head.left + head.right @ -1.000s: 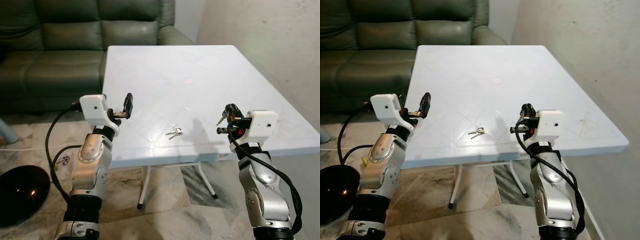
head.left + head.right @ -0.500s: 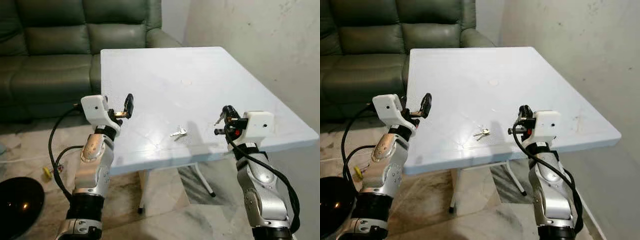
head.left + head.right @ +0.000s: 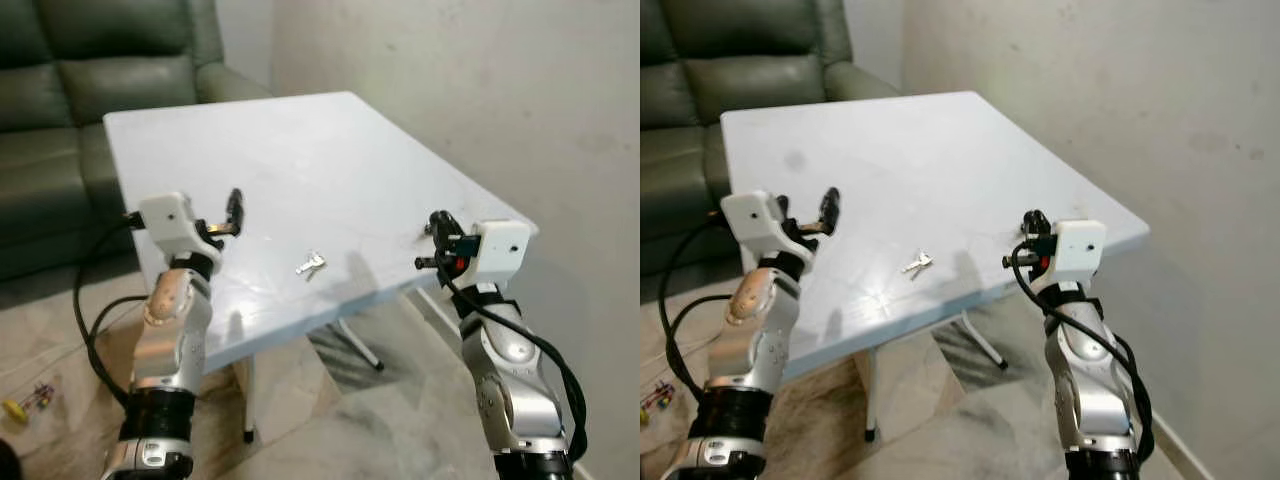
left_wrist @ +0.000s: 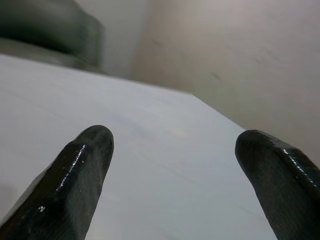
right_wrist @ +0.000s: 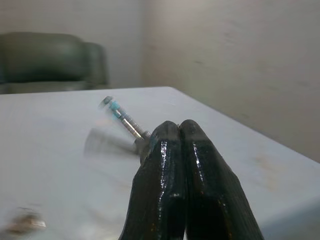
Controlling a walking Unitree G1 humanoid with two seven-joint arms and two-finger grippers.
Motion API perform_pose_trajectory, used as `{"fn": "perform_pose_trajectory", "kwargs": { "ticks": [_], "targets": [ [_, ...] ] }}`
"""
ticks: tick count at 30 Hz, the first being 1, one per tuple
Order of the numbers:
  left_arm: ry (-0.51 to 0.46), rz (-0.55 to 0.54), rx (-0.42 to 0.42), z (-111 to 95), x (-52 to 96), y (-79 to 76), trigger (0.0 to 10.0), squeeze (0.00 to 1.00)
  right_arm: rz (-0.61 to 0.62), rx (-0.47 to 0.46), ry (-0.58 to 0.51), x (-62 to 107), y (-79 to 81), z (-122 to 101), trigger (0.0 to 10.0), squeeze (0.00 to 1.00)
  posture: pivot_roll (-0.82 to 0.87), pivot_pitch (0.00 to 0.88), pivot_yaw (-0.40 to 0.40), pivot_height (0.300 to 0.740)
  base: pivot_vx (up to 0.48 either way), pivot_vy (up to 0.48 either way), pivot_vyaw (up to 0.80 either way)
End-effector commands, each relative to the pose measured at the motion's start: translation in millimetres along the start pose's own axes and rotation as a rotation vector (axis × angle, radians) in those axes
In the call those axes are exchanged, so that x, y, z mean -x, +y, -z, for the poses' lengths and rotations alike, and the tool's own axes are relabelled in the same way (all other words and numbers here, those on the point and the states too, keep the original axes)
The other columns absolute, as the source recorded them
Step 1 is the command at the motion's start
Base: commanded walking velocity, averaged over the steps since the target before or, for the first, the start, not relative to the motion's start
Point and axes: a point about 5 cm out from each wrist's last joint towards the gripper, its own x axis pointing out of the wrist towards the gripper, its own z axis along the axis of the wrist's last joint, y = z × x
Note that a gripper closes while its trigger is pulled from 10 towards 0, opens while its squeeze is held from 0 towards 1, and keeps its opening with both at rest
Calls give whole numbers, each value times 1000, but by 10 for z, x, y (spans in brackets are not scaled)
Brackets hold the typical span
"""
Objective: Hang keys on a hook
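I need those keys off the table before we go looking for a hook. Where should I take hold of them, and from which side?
The keys lie flat on the white table near its front edge, so come straight down from above. Pinch across the bunched end where they join; flat blades give little to hold. The left end effector, open over the table's left edge, looks better placed; the right end effector is shut.

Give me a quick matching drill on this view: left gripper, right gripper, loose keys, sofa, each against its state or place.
Things:
1. left gripper
2. right gripper
3. loose keys
4. sofa

States or places:
A. lying on the white table between the two arms
B. fingers pressed together on a small metal piece
C. behind the table's far edge
D. fingers spread apart, nothing between them

Pairs: 1-D, 2-B, 3-A, 4-C
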Motion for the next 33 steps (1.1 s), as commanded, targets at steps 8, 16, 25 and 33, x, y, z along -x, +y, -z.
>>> {"fn": "perform_pose_trajectory", "kwargs": {
  "ticks": [8,16,25,33],
  "targets": [
    [20,17,-5,18,-21,-101,10000,0,42,4,-5,-1,-87,-36,10000,0,118,18,-57,740,0,0,-769],
    [18,14,-7,3,-34,-101,10000,0,33,4,-9,-23,-67,-52,10000,0,119,9,-62,740,0,0,-769],
    [32,14,-15,27,-32,-116,10000,0,29,1,-9,-14,-54,-56,10000,0,115,0,-62,740,0,0,-769],
    [31,20,-17,24,-48,-131,10000,0,22,4,-10,-24,-51,-63,10000,0,114,0,-63,740,0,0,-770]
  ]
}}
